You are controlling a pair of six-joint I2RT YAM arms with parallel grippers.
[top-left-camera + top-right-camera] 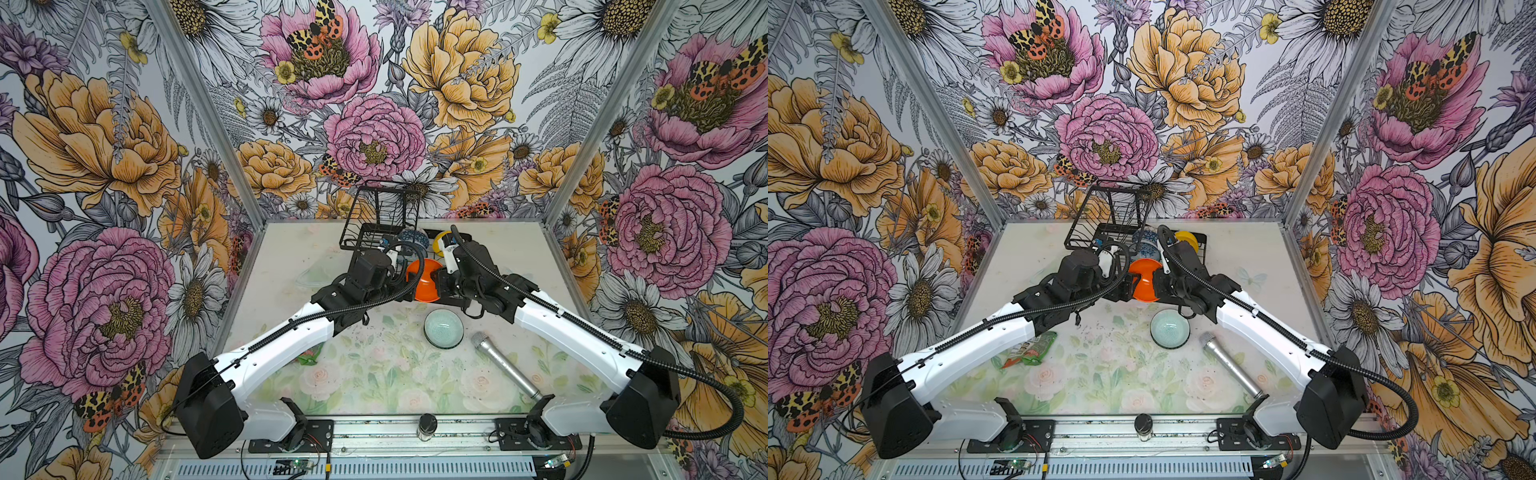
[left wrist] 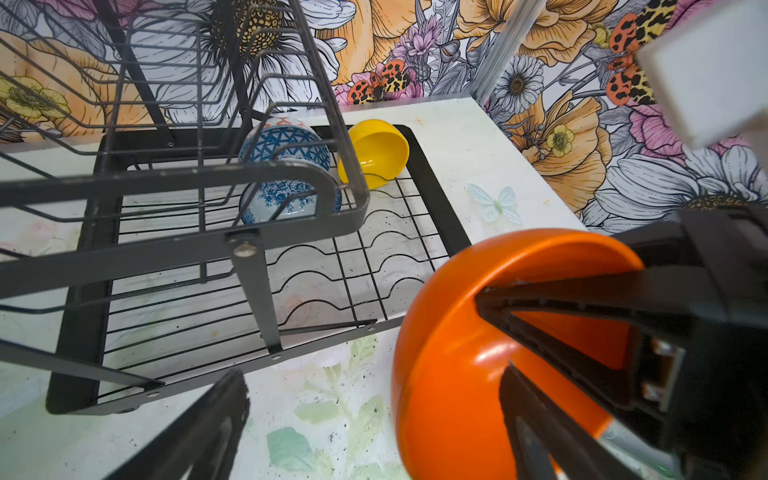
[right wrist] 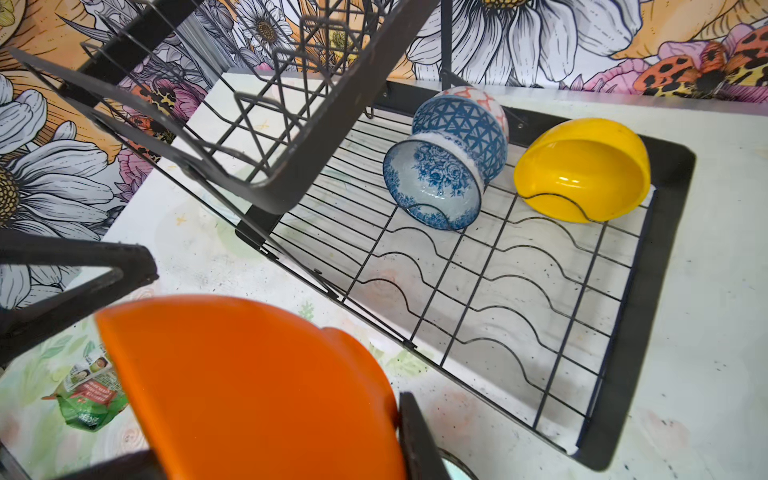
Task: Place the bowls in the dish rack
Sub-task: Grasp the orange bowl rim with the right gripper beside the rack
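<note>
Both arms stretch inward and meet mid-frame in a top view, just below the dish rack [image 1: 365, 232]. The right tool [image 2: 494, 309] is clamped on the rim of the orange bowl [image 1: 422, 286], which stands tipped on edge. The left tool [image 2: 372, 372] gapes wide, one finger beside that bowl.

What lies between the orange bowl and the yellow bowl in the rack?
Right wrist view: past the orange bowl, a bare strip of table, then empty slots of the dish rack.

Top views high over the whole table [image 1: 374, 370]; wrist views close, both on dish rack [image 2: 436, 195] and orange bowl [image 2: 449, 365].
</note>
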